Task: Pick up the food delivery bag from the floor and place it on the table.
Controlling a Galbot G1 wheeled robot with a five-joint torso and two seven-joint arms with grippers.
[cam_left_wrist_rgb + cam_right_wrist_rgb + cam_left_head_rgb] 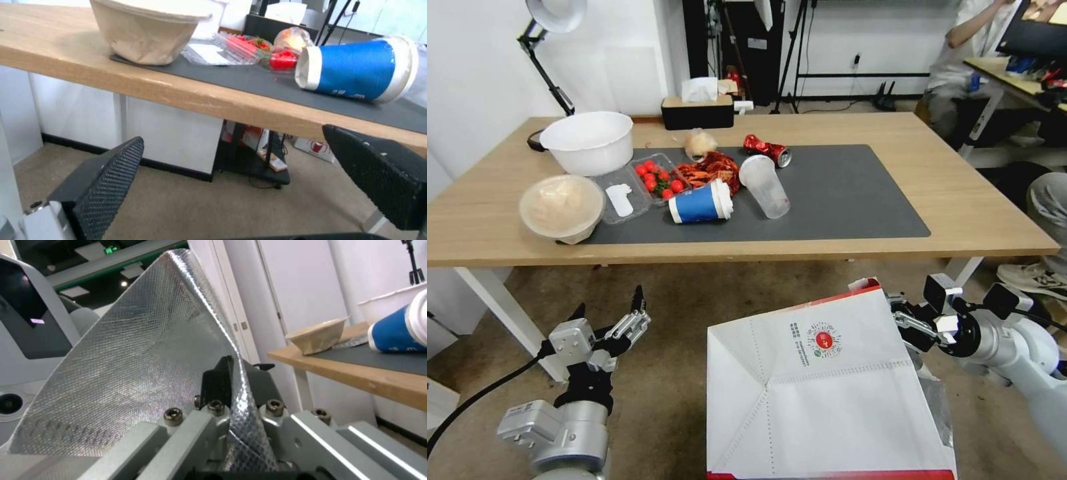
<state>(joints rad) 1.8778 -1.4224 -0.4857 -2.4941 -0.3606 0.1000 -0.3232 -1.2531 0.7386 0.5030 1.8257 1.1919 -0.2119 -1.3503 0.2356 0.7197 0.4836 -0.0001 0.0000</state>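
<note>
Food delivery bag (820,393): matt white paper, creased; lining of embossed, shiny silver foil. Table (960,200): light wood, smooth; dark grey matt mat (840,193). Floor (680,313): short-pile carpet. Left gripper (240,173): fingers (111,173) with black, dimpled, rubber-like pads. Right gripper (236,386): brushed metal mount. Blue cup (700,202): paper, white plastic lid.

both arms are silver-grey metal cylinders with black joints and black cables. the left gripper (608,311) has black, dimpled finger pads (106,180). the right gripper (908,319) has grey brackets fixed with dark hex screws.
</note>
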